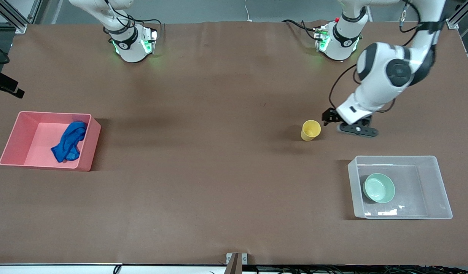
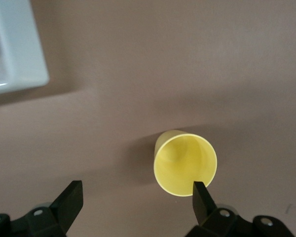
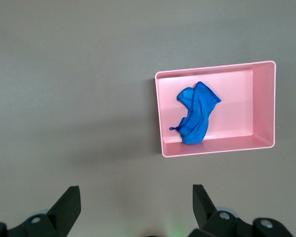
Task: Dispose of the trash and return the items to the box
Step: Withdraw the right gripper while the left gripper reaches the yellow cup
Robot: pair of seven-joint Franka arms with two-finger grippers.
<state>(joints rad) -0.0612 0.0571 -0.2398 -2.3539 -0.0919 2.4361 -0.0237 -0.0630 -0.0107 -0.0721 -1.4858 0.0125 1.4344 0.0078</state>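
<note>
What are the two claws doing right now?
Left gripper: open, empty, beside the yellow cup.
Right gripper: open, empty, high over the table.

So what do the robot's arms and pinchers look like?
Both arms are white with rounded shells, and dark grey or black round caps and bands at the joints. Black cables loop along them. The bases glow green. The left gripper is black, with a flat black bar beside it. In the wrist views, the left gripper and right gripper each show two black, wedge-shaped fingers with small silver screws.
</note>
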